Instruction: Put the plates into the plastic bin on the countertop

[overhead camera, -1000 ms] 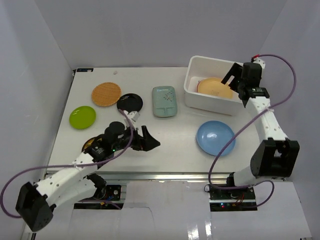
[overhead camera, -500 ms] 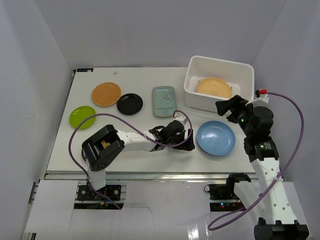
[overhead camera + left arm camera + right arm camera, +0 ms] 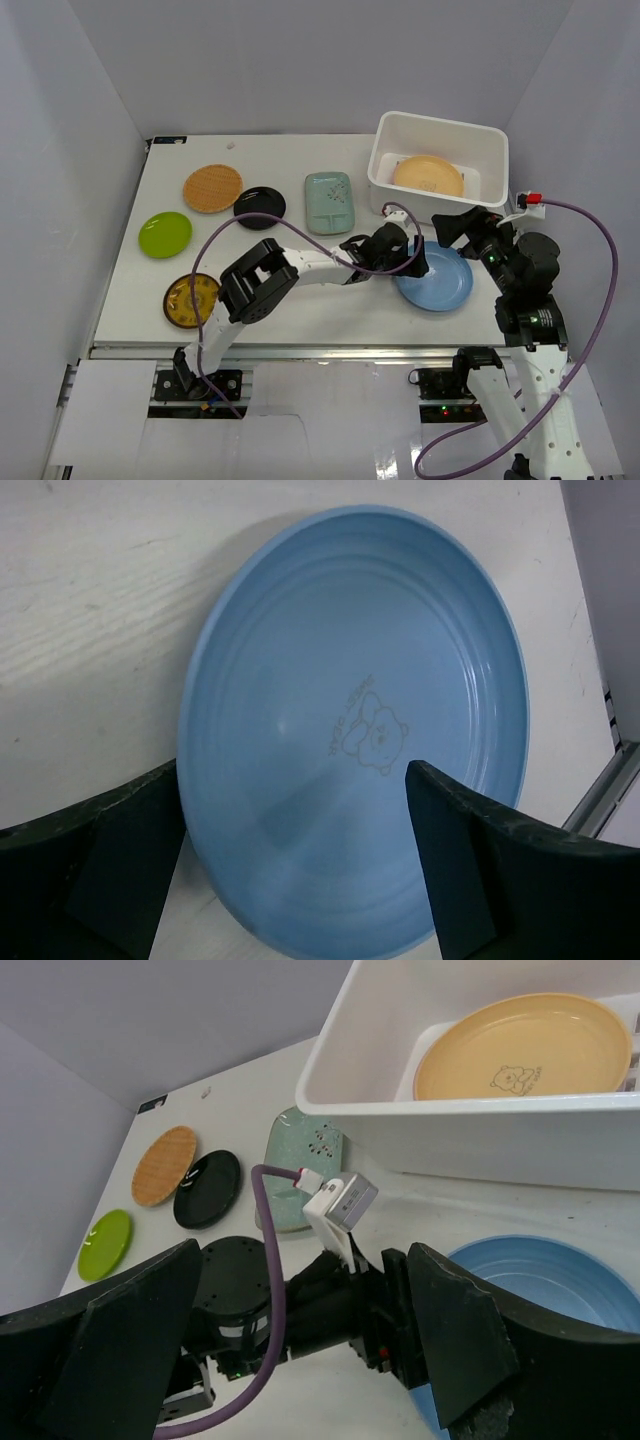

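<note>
Top: blue plate [image 3: 440, 285] lies flat on countertop [image 3: 340, 305], just in front of plastic bin [image 3: 384, 170]. The bin holds a tan plate [image 3: 428, 175]. Left gripper [image 3: 410, 262] is at the blue plate's left rim. Right gripper [image 3: 458, 225] is near its far edge.
Left wrist: jaws spread, straddling the plate; contact unclear. Looks light, stiff and slick, so pinch the raised rim.
Right wrist: jaws spread, holding nothing.

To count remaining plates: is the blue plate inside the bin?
Out: the blue plate lies on the countertop, in front of the plastic bin.
</note>
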